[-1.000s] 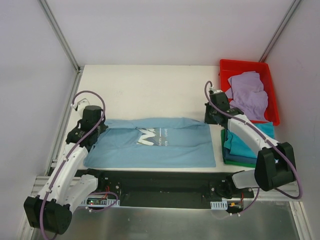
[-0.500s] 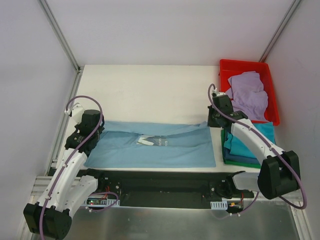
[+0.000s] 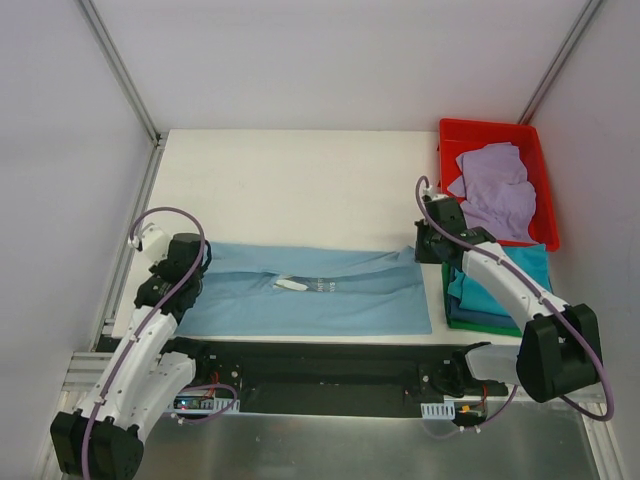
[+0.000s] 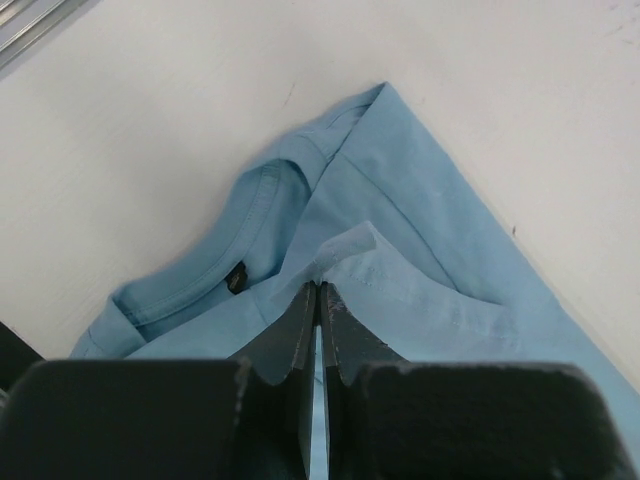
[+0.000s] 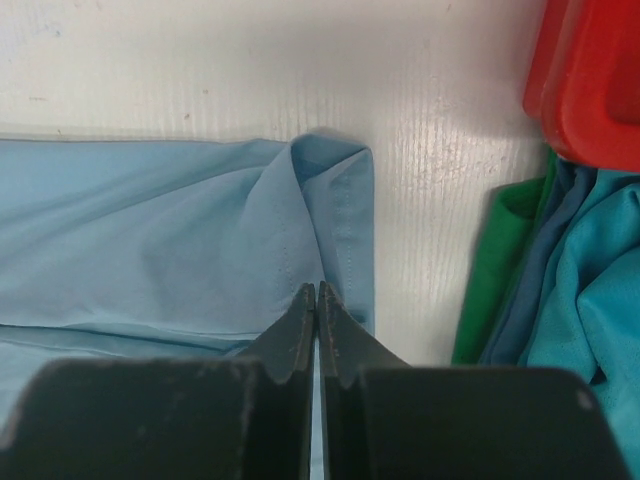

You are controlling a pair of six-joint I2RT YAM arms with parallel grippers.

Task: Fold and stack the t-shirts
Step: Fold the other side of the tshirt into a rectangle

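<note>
Light blue cotton t-shirt (image 3: 310, 295) is lying folded lengthwise across lower centre. Left gripper (image 4: 318, 290) is pinching its collar end, lower left; right gripper (image 5: 316, 292) is pinching its hem corner, centre right. Folded teal, blue and green tees (image 3: 505, 290) are sitting stacked lower right; lavender tee (image 3: 495, 190) is lying in red plastic bin (image 3: 452, 140), upper right.

The soft light blue cotton t-shirt (image 3: 330, 300) is one plain pale blue all over, with just a sliver of white print (image 3: 292, 285) showing mid-chest (the stitching matches the fabric). The crumpled lavender cotton t-shirt (image 3: 495, 190) is a flat pastel purple, no pattern, and the rectangular red plastic bin (image 3: 490, 128) is properly bright red. Then there's a teal cotton t-shirt (image 5: 590, 300), a mid-blue cotton t-shirt (image 5: 533, 290) and a green cotton t-shirt (image 5: 497, 270), all solid colours. The flat white worktop (image 3: 300, 180) looks smooth. The left hand (image 4: 318, 292) and right hand (image 5: 316, 292) are matte black.
</note>
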